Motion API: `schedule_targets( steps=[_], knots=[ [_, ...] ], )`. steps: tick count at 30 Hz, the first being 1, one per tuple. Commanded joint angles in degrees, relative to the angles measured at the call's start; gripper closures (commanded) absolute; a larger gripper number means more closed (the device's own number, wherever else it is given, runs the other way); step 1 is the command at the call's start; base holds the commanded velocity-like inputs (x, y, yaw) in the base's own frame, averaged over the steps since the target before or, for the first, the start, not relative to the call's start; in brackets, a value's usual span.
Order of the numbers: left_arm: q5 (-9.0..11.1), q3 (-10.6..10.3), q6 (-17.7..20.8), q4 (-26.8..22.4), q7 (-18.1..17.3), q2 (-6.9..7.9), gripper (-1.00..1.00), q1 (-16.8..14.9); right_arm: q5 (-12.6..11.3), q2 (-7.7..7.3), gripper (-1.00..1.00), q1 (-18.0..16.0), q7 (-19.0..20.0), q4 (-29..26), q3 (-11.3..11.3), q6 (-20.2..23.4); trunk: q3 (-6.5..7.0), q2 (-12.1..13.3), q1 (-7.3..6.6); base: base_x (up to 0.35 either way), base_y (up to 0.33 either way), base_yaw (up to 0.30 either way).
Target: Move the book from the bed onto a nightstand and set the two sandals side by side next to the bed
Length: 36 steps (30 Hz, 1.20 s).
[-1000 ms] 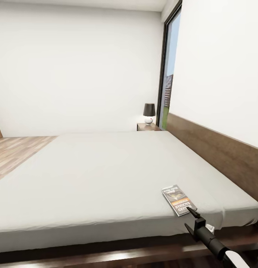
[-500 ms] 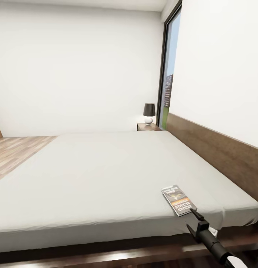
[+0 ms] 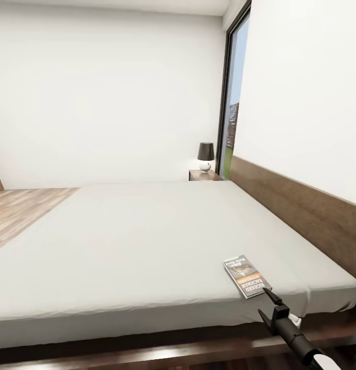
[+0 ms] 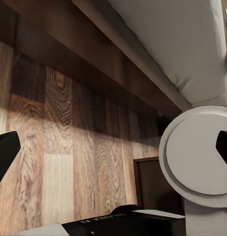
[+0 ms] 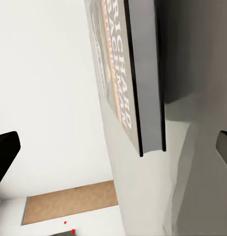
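On the bed [image 3: 147, 241], a thin grey book [image 3: 246, 276], orange-banded, white-lettered.

A home bedroom: a large low bed [image 3: 147, 241] with a wooden headboard [image 3: 301, 216] fills the room, a lamp [image 3: 206, 155] stands on a far nightstand [image 3: 201, 176], with white walls, plank floor [image 3: 18, 210] and a tall window [image 3: 234, 97].

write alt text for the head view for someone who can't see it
A small book lies flat near the front right corner of a large grey-beige bed, and the right gripper reaches up toward the book's near edge from below. Beyond the bed, a lamp stands on a nightstand beside a tall window.
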Motion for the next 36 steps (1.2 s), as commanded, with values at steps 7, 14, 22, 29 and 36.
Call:
schedule_targets(
  steps=[7, 14, 22, 29, 36],
  knots=[
    [0.49, -0.48, -0.32, -0.04, -0.1, 0.39, -1.0, -0.03, 0.13, 0.03, -1.0, -0.03, -0.23, -0.28, 0.03, 0.43, -0.06, -0.03, -0.01, 0.0, 0.0, 0.0],
    [0.58, -0.47, -0.03, -0.06, -0.26, 0.74, -1.0, -0.03, 0.45, 0.16, -1.0, -0.16, -0.62, -0.68, 0.39, 0.66, -0.06, -0.03, -0.01, 0.0, 0.0, 0.0],
    [0.6, -0.47, 0.15, -0.07, -2.41, 1.03, -1.0, -0.03, 0.52, 0.49, -1.0, -0.2, -0.68, -0.86, 0.56, 0.62, -0.06, -0.03, -0.01, 0.0, 0.0, 0.0],
    [0.61, -0.47, 0.21, -0.07, -3.19, 1.1, -1.0, -0.03, 0.52, 0.56, -1.0, -0.24, -0.68, -0.89, 0.58, 0.62, -0.06, -0.03, -0.01, 0.0, 0.0, 0.0],
    [0.6, -0.47, 0.22, -0.07, -3.47, 1.12, -1.0, -0.03, 0.52, 0.58, -1.0, -0.23, -0.7, -0.89, 0.59, 0.61, -0.06, -0.03, -0.01, 0.0, 0.0, 0.0]
  ],
)
